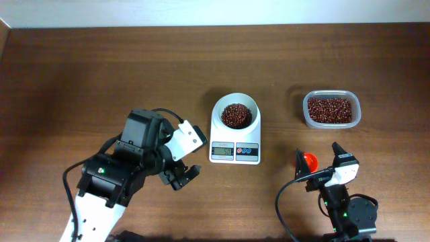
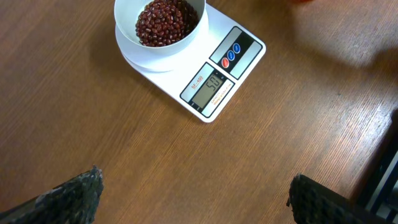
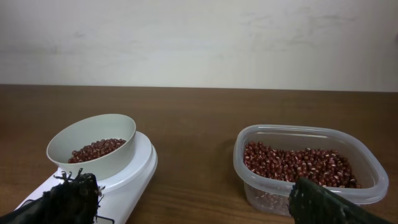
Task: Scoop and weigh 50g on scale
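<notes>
Dark brown wooden bench (image 1: 80, 67) fills the whole overhead shot. The left arm (image 1: 111, 181) is the big black-and-white lump at lower left. Its left fingers (image 2: 74, 196) are spread right out with nothing in them, hanging over bare wood near the scale's display end.

The right arm (image 1: 349, 208) pokes in at the bottom right. The right fingers (image 3: 68, 199) are spread just as wide and not clamped on anything. From overhead the orange-red scoop (image 1: 309, 161) shows between them, close to the one on the scale's side, can't tell if it touches.

The scale (image 1: 235, 138) sits mid-bench, white, display end towards the arms, with its white bowl (image 1: 235, 107) on the platform. A clear plastic tub (image 1: 331, 111) stands to the right of it, well apart, with a layer of more beans (image 3: 298, 165) inside.

The reddish-brown beans (image 1: 236, 115) being weighed are heaped in the bowl on the scale. The little grey display (image 2: 210, 84) reads 50, with the blue and red buttons (image 2: 231, 54) just beside it
</notes>
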{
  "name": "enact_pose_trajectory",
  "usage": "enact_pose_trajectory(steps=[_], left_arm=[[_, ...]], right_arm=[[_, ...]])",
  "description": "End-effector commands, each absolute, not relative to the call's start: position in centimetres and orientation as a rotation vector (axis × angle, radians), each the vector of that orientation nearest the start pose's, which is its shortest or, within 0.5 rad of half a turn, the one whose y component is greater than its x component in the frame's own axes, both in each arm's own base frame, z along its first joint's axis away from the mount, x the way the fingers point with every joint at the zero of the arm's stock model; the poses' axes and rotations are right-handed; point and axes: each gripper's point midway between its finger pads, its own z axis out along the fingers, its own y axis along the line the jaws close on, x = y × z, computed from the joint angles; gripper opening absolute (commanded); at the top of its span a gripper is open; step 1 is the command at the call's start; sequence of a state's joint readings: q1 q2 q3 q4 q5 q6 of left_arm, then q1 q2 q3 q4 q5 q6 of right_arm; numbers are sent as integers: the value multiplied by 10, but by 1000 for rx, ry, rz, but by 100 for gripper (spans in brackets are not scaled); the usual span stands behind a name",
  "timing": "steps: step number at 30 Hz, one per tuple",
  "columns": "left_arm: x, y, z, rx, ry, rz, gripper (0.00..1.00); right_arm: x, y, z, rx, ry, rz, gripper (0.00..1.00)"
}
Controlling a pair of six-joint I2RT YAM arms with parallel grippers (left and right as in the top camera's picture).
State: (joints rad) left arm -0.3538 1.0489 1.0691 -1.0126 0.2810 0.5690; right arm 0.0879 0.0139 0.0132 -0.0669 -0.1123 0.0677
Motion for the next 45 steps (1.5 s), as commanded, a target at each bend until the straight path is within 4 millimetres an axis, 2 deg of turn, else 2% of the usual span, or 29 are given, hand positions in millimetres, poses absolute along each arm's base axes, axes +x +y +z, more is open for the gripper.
enact_pose_trajectory(steps=[1,2,3,4,5,8,11,12,13,15,17,19,20,22,24,27,31,35,45], left_arm=[[230,-137,212,1230,2190,-279,99],[224,-130,205,1169,2283,-285,99],[227,-116,202,950,2413,-239,99],[232,-107,209,748,2449,-210,99],[233,-103,216,698,2433,-195,99],[222,-77,241,612,2329,-60,99],[214,-56,288,458,2027,5,99],[216,-50,297,397,1925,10,99],[219,-43,299,341,1845,25,99],[225,-31,283,250,1724,43,99],[230,-28,267,163,1642,3,99],[230,-25,254,142,1593,11,99],[228,-17,249,115,1581,35,99],[223,-6,249,76,1558,68,99],[222,-5,244,69,1542,68,99],[234,-5,228,49,1503,52,99],[246,-5,184,43,1535,52,99],[246,-5,157,51,1646,55,99],[246,-7,158,59,1644,45,99]], right_arm=[[243,38,158,-94,1640,194,99],[243,38,158,-94,1640,194,99],[243,38,158,-94,1640,194,99],[243,38,158,-94,1640,194,99],[243,38,158,-94,1640,194,99],[243,38,158,-94,1640,194,99],[243,38,158,-94,1640,194,99],[243,38,158,-94,1640,194,99],[243,38,158,-94,1640,194,99],[243,38,158,-94,1640,194,99],[243,38,158,-94,1640,194,99],[243,38,158,-94,1640,194,99],[243,38,158,-94,1640,194,99],[243,38,158,-94,1640,194,99],[243,38,158,-94,1640,194,99],[243,38,158,-94,1640,194,99],[243,38,158,-94,1640,194,99],[243,38,158,-94,1640,194,99],[243,38,158,-94,1640,194,99]])
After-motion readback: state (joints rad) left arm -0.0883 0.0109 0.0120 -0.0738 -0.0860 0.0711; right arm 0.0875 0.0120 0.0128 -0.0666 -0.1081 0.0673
